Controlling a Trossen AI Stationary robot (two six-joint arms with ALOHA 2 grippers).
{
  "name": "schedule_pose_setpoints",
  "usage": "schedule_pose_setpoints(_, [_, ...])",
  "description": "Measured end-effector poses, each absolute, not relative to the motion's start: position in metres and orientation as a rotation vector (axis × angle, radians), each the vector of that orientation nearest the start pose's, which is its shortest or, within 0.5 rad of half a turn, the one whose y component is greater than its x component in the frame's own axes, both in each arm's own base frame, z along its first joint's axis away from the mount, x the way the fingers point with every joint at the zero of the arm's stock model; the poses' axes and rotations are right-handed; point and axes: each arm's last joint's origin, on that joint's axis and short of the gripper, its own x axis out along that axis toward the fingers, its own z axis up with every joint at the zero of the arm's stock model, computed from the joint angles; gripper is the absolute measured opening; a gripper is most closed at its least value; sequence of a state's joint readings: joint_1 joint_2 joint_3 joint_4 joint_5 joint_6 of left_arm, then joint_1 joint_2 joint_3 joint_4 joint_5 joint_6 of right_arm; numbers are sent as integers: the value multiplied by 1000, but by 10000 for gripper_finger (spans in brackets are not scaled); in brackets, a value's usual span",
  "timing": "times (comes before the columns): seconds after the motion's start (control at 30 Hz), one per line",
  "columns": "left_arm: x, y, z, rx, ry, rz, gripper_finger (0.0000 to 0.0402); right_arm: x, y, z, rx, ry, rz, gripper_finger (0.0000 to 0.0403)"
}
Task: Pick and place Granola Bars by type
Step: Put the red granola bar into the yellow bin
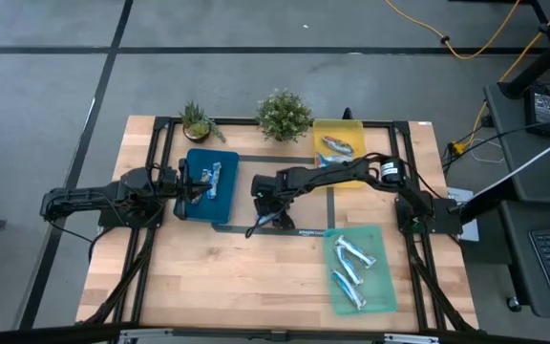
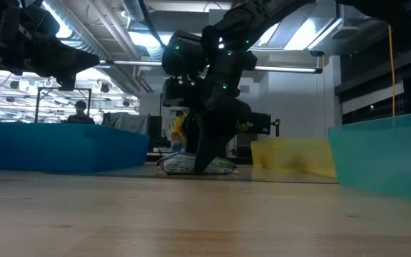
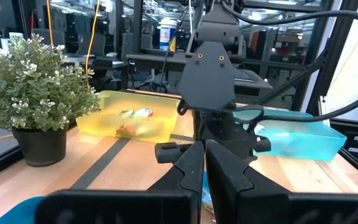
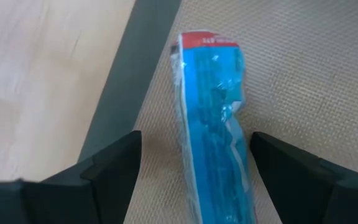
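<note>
**Bar lies between the open fingers of the right gripper**

The wooden table is seen with three trays: the blue tray toward the left edge, the yellow tray at the far edge, the green tray near the right front corner, each with bars inside. The right gripper is lowered over the middle of the table, its fingers wide apart and holding nothing. One blue granola bar with a red end lies flat between them, its long axis along the gap. The left gripper waits at the blue tray, its fingers nearly together. Nothing stands in the way.
</note>
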State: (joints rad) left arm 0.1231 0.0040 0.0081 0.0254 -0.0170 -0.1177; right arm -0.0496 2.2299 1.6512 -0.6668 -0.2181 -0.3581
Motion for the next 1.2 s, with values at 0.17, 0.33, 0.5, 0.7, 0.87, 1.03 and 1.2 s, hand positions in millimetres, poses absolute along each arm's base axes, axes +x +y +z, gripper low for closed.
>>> schedule_pose_setpoints(0.17, [97,12,168,-116,-38,139,8,452,-14,136,-141,1191,319,305])
schedule_pose_setpoints(0.33, [97,12,168,-116,-38,139,12,453,-15,135,-146,1187,285,272])
schedule_pose_setpoints(0.5, [97,12,168,-116,-38,139,11,454,-16,135,-124,1188,229,214])
schedule_pose_setpoints(0.7, [97,12,168,-116,-38,139,9,455,-16,135,-117,1188,211,141])
schedule_pose_setpoints(0.87, [97,12,168,-116,-38,139,13,455,-16,135,-89,1192,193,94])
schedule_pose_setpoints(1.03, [97,12,168,-116,-38,139,9,451,-16,141,-87,1205,196,65])
schedule_pose_setpoints(1.2, [97,12,168,-116,-38,139,10,443,-17,162,-85,1209,195,49])
